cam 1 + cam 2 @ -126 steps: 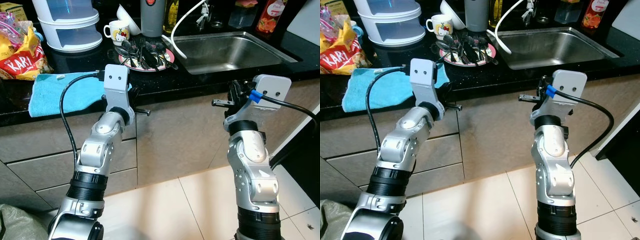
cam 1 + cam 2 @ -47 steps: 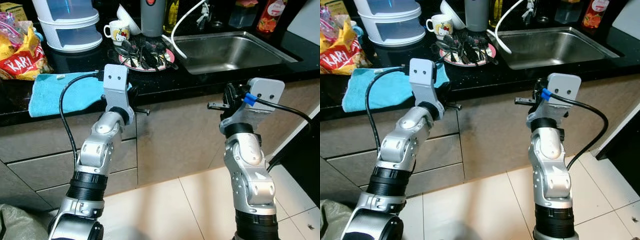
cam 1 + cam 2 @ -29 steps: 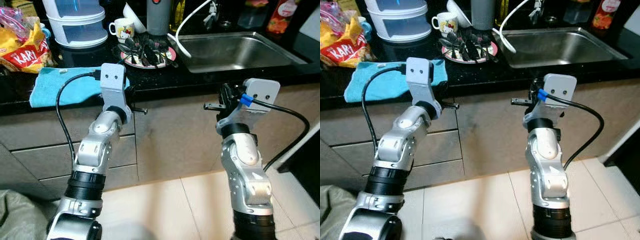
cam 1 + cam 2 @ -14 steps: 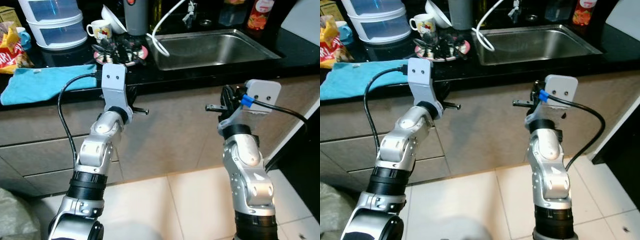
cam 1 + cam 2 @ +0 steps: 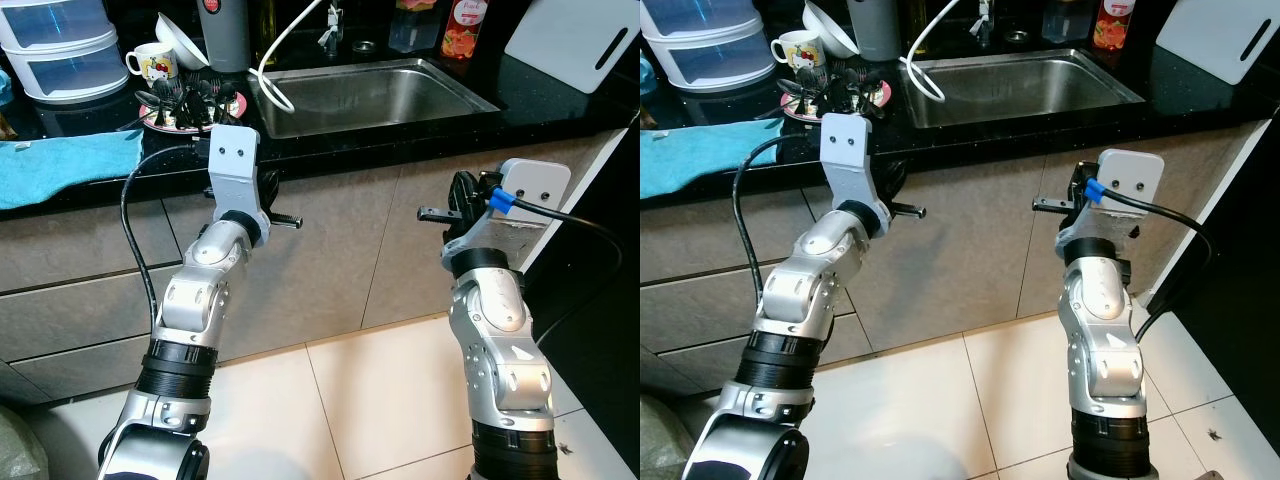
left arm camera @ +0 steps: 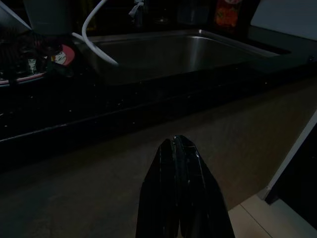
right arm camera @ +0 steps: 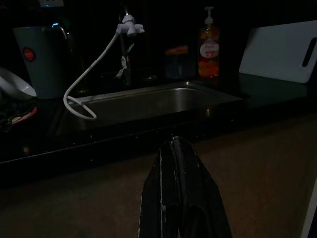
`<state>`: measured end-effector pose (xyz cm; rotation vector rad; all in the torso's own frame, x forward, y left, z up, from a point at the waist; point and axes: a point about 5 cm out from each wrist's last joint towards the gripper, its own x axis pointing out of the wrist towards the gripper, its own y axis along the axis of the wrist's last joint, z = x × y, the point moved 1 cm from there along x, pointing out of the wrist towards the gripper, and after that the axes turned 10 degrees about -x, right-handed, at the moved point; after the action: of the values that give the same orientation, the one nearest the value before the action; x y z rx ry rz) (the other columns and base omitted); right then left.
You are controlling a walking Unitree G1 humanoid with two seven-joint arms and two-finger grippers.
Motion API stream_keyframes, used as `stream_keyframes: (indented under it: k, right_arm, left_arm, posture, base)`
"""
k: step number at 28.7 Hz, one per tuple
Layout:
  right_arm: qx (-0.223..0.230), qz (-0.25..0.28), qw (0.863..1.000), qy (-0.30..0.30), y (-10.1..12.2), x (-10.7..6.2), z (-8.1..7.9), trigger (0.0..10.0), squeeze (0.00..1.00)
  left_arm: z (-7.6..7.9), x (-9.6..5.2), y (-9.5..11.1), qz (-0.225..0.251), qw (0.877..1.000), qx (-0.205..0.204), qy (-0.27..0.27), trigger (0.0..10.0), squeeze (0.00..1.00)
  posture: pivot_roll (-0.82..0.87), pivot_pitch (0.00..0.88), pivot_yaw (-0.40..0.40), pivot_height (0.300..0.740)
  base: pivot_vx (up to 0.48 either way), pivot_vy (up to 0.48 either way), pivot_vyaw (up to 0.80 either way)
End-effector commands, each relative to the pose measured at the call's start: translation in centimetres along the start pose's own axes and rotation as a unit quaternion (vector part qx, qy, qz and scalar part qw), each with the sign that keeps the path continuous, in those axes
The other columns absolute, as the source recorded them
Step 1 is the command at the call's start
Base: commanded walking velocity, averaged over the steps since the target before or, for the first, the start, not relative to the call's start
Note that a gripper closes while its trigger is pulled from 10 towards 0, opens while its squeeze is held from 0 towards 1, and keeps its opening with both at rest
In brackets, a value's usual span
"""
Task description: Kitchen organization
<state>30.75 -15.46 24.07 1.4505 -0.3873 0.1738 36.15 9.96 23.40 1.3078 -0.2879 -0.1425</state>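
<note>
The whole scene has slid leftward in the head views since half a second ago, which is the whole robot moving; the arms keep the same raised pose, and a white plastic cutting board (image 5: 573, 40) has come into sight at the far right of the counter.

The left gripper (image 6: 177, 148) has its two long black fingers pressed together into one glossy tapered wedge, holding nothing. The right gripper (image 7: 174, 148) shows the same closed shape, its smooth fingers meeting at a rounded tip, also empty. Both hang in front of the flat, matte beige cabinet fronts (image 5: 330, 250), below the edge of the polished, speckled black stone counter (image 5: 400, 125).

Beyond the tips of both grippers lies the rectangular brushed stainless steel sink (image 5: 370, 90), its basin dull grey. A thin white flexible hose (image 7: 94, 74) loops from the tap down over the sink's near-left rim. Behind the sink, ahead of the right fingers, stands an orange soap bottle with a pump top (image 7: 208, 44).

Farther out to the left of the left fingers sits a round pink plate piled with dark metal cutlery (image 5: 180, 105), with a white printed ceramic mug (image 5: 150, 62) and a tilted white bowl (image 5: 183, 40) just behind it. A soft turquoise cloth (image 5: 65, 165) lies flat on the counter beyond these, and a stacked translucent white plastic container (image 5: 60, 50) stands behind it. Glossy pale floor tiles (image 5: 350, 400) lie beneath the arms.
</note>
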Motion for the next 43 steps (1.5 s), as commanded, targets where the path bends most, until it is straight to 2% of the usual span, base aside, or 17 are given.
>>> stream_keyframes:
  k: [1,8,20,25,43]
  right_arm:
    - [0.002,0.002,1.0,0.002,-0.02,0.01,-0.24,10.0,0.0]
    - [0.002,0.003,1.0,0.003,-0.01,0.0,-0.32,10.0,0.0]
    - [0.002,0.004,1.0,0.008,0.05,-0.04,-0.53,10.0,0.0]
    - [0.001,0.004,1.0,0.009,0.03,-0.06,-0.48,10.0,0.0]
    - [0.001,0.001,1.0,0.003,-0.01,-0.15,-0.3,10.0,0.0]
  left_arm:
    - [-0.29,-0.04,-0.49,-0.01,1.0,-0.012,0.007,10.0,0.0]
    - [-0.21,0.03,-0.33,-0.007,1.0,-0.007,0.002,10.0,0.0]
    - [-0.26,0.07,-0.44,-0.009,1.0,-0.011,0.007,10.0,0.0]
    - [-0.31,0.09,-0.25,-0.002,1.0,-0.026,0.011,10.0,0.0]
    - [-0.27,0.09,-0.35,-0.007,0.999,-0.03,0.008,10.0,0.0]
  posture:
    - [0.03,0.056,0.023,0.74]
    - [0.04,0.046,0.025,0.74]
    - [0.03,0.042,0.022,0.74]
    - [0.03,0.044,0.019,0.74]
    - [0.03,0.069,0.022,0.74]
  base:
    - [0.0,0.0,0.0]
    - [0.0,0.0,0.0]
    - [0.276,-0.33,0.0]
    - [0.0,0.0,0.0]
    - [0.0,0.0,0.0]
